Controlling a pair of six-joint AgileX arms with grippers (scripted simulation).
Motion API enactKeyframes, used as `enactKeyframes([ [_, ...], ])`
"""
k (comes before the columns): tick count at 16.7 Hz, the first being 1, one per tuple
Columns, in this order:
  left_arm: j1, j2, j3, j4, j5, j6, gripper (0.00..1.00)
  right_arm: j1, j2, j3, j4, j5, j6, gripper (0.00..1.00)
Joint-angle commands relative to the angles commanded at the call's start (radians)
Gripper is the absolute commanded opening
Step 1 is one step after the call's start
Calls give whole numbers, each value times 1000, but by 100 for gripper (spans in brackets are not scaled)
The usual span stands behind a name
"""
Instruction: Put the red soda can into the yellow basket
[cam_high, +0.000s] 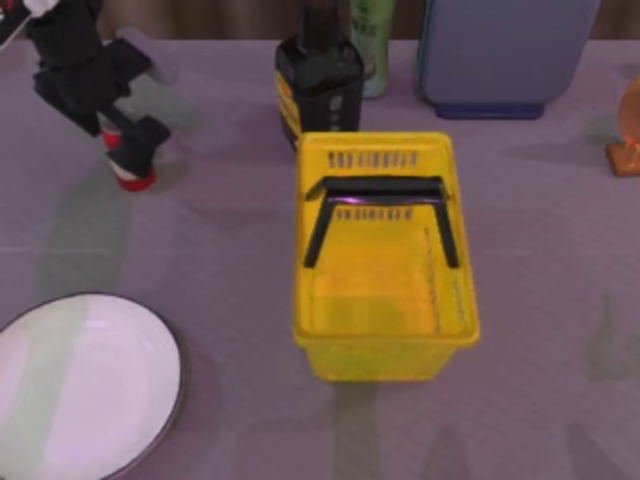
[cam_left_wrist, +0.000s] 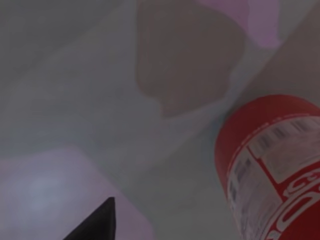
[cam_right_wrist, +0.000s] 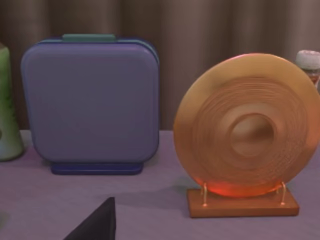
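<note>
The red soda can (cam_high: 133, 180) stands near the table's far left corner, its white label patch large and close in the left wrist view (cam_left_wrist: 270, 170). My left gripper (cam_high: 128, 152) is lowered over it and open, with black fingers on either side of the can. One fingertip (cam_left_wrist: 97, 222) shows well apart from the can; the other is hidden. The yellow basket (cam_high: 385, 340), with its black handle (cam_high: 380, 188) up, sits at the table's middle, to the right of the can. My right arm is out of the top view; one dark fingertip (cam_right_wrist: 97, 222) shows in its wrist view.
A tall dark bottle with a yellow label (cam_high: 318, 85) and a green bottle (cam_high: 372, 45) stand behind the basket. A blue-purple case (cam_high: 495, 55) is at the back right, with an orange disc on a wooden stand (cam_right_wrist: 245, 130) beside it. A white plate (cam_high: 80, 385) lies front left.
</note>
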Motion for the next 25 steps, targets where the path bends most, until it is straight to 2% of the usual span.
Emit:
enactKeyframes([
  [3,0,0,0,0,0,0,100,0,0,0,0,0,0,100],
  [16,0,0,0,0,0,0,2,0,0,0,0,0,0,100],
  [25,4,0,0,0,0,2,0,0,0,0,0,0,0,100],
])
